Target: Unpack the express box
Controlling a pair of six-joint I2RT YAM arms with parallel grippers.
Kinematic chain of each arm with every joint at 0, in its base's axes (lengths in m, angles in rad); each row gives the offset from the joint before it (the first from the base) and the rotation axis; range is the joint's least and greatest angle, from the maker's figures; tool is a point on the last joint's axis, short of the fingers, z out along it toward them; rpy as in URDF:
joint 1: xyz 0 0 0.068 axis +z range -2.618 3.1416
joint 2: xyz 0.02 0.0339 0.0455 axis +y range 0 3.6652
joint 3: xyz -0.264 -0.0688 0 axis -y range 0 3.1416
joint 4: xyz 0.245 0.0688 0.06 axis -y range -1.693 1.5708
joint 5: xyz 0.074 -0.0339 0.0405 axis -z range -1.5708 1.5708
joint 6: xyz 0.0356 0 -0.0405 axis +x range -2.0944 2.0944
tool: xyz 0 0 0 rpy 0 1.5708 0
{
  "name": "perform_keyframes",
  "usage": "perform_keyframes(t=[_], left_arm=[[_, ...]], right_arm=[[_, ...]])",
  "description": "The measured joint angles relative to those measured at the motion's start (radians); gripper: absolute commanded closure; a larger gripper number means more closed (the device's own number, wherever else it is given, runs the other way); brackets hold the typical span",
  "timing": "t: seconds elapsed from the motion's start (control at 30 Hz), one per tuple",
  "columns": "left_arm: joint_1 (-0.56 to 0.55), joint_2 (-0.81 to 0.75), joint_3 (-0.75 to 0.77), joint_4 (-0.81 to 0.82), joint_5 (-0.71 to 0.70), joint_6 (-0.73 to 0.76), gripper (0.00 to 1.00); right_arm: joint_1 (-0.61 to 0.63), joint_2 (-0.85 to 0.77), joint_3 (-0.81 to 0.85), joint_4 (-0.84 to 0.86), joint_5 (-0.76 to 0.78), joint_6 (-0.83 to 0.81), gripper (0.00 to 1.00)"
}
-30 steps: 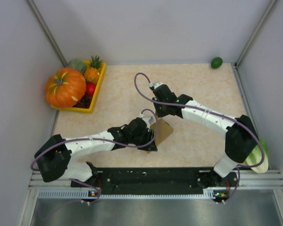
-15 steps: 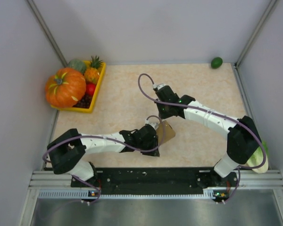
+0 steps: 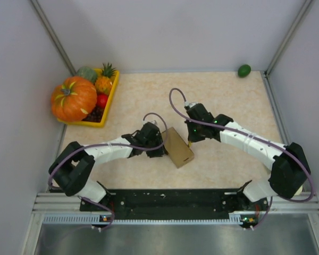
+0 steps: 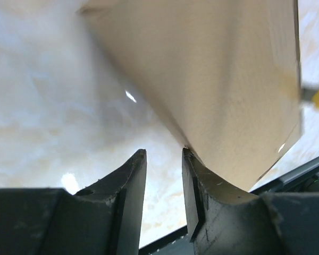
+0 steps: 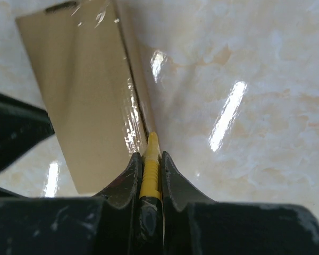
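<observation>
- Lying flat on the table (image 3: 228,95) now, the express box (image 3: 178,147) shows its broad brown face to the overhead camera; a second ago it stood tipped up on an edge between the two arms.
- The left arm has swung away from the near edge, and its wrist still sits left of the box.
- The right arm has shifted to the right, and its wrist is now at the box's far right corner.
- The left gripper (image 4: 160,159) has its jaws a narrow gap apart, with only tabletop showing between them. The box's side rises just beyond the tip of one finger (image 4: 190,180).
- The right gripper (image 5: 150,159) is clamped on the yellow utility knife (image 5: 151,146), whose tip meets the box's long taped edge.
- The box lies between the two grippers, held by neither.
</observation>
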Motion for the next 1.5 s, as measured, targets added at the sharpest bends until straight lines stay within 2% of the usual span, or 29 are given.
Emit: perform_keyframes(t=[0.13,0.33,0.57,0.7,0.73,0.77,0.9,1.13,1.33,1.5], left_arm=[[0.106,0.016,0.026,0.036,0.071,0.059,0.59],[0.166,0.114,0.105,0.097,0.164,0.11,0.55],[0.206,0.125,0.099,0.208,0.28,0.098,0.49],[0.206,0.127,0.085,0.28,0.336,0.076,0.49],[0.206,0.131,0.085,0.296,0.348,0.07,0.5],[0.206,0.138,0.085,0.312,0.36,0.065,0.56],[0.206,0.191,0.09,0.328,0.383,0.055,0.66],[0.21,0.221,0.09,0.332,0.406,0.047,0.8],[0.237,0.22,0.056,0.384,0.439,0.037,0.87],[0.271,0.209,0.015,0.432,0.477,0.032,0.87]], right_arm=[[0.001,-0.058,-0.063,-0.012,-0.037,0.036,1.0],[0.012,-0.106,-0.112,-0.035,-0.042,0.087,1.0],[0.016,-0.165,-0.125,-0.035,-0.01,0.151,1.0],[0.017,-0.172,-0.126,-0.036,0.016,0.175,1.0],[0.017,-0.172,-0.126,-0.036,0.023,0.179,1.0],[0.017,-0.172,-0.126,-0.036,0.028,0.182,1.0],[0.017,-0.171,-0.126,-0.035,0.04,0.19,1.0],[0.017,-0.156,-0.126,-0.028,0.048,0.19,1.0],[0.017,-0.154,-0.126,-0.027,0.05,0.186,1.0],[0.017,-0.163,-0.122,-0.01,0.023,0.17,1.0]])
